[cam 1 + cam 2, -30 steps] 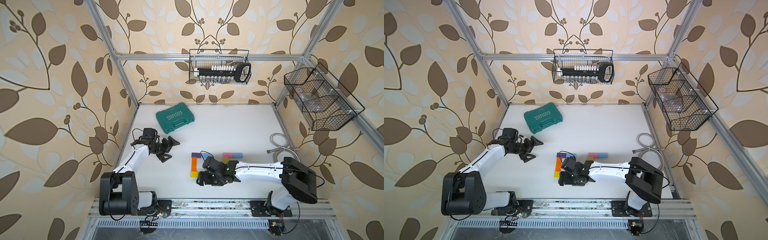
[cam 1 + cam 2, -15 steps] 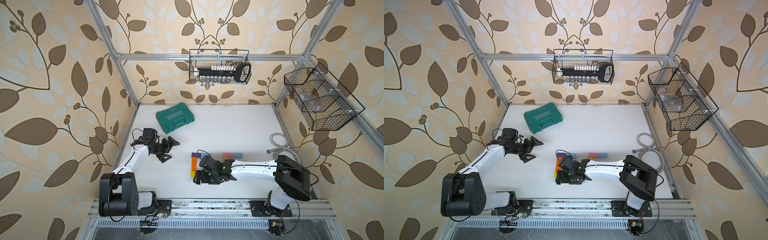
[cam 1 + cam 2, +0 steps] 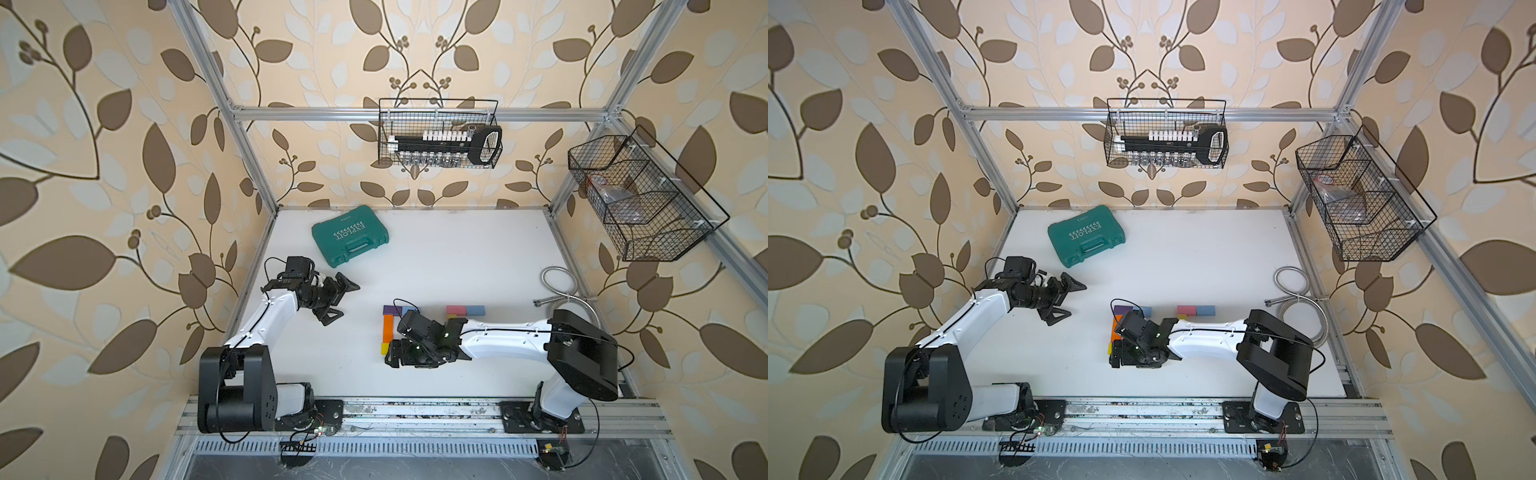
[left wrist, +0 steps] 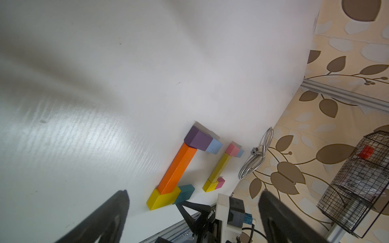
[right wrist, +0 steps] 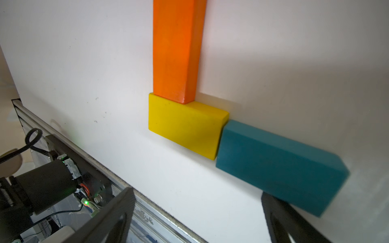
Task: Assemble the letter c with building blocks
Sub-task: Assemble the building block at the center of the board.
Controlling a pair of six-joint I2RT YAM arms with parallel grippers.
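Right wrist: yellow block [image 5: 185, 128], teal block [image 5: 277, 166]

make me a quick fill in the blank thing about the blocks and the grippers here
1. The long orange block runs from the yellow block to the ____ block.
2. The teal block touches one end of the ____ block.
3. The right gripper, close to the teal block, has its jaws ____ with nothing between them.
4. The left gripper hangs open off to the side and holds ____.

Missing words: purple; yellow; open; nothing
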